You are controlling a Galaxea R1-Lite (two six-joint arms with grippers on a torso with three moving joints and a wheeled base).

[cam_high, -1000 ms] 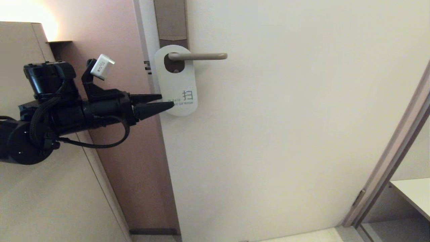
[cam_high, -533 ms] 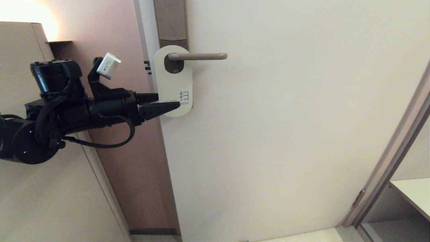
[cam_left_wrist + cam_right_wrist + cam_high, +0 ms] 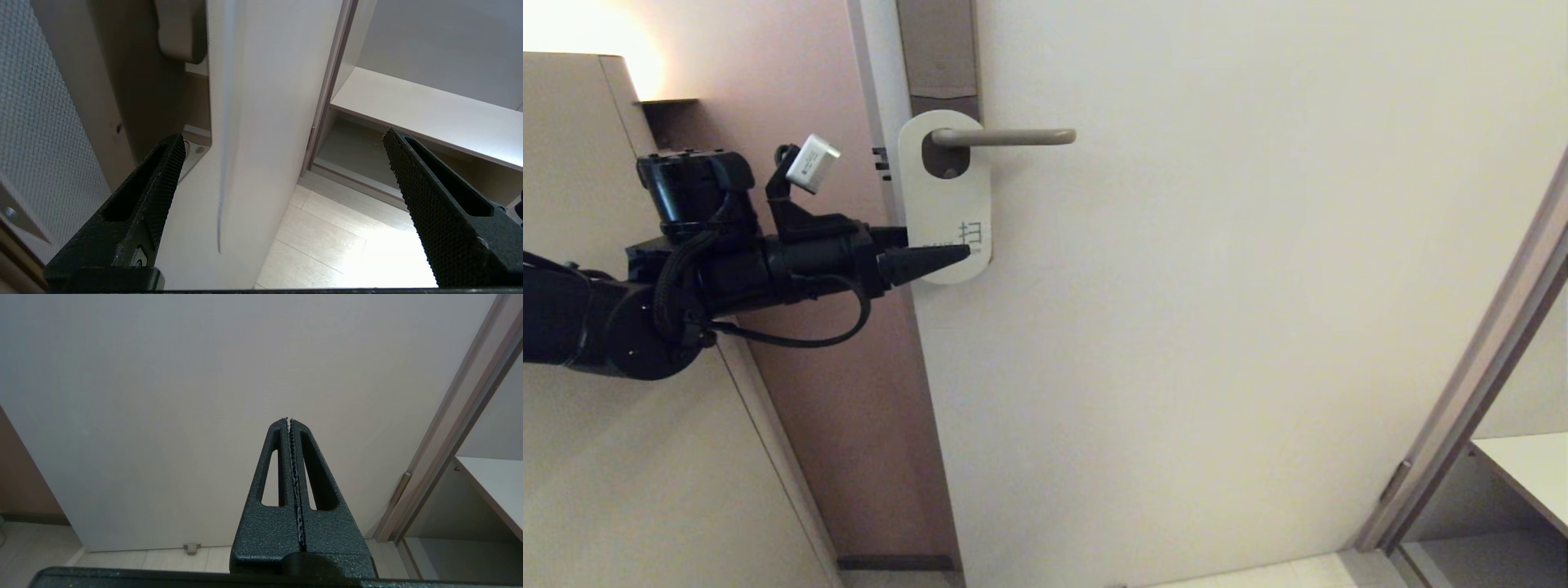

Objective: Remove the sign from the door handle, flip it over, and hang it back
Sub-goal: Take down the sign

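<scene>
The sign [image 3: 947,196] hangs by its oval hole on the door handle [image 3: 1013,136], white side with teal lettering facing out. My left gripper [image 3: 935,247] reaches in from the left at the sign's lower end and is open. One finger lies in front of the card; the other passes behind it, its tip hidden. In the left wrist view the sign [image 3: 221,196] shows edge-on as a thin line between the wide-apart fingers of the left gripper [image 3: 284,134], nearer the finger on the door side. The right gripper [image 3: 289,419] is shut and empty, low before the door.
The brown backplate [image 3: 939,49] runs up from the handle. A beige cabinet [image 3: 572,245] stands left of the arm. The door frame [image 3: 1462,392] and a white shelf [image 3: 1527,474] are at the right. A small door stop [image 3: 191,548] sits at the floor.
The left arm has moved right and slightly up, bringing its open fingers around the sign's lower end. The sign, tilted to the right a second ago, now hangs straight.
</scene>
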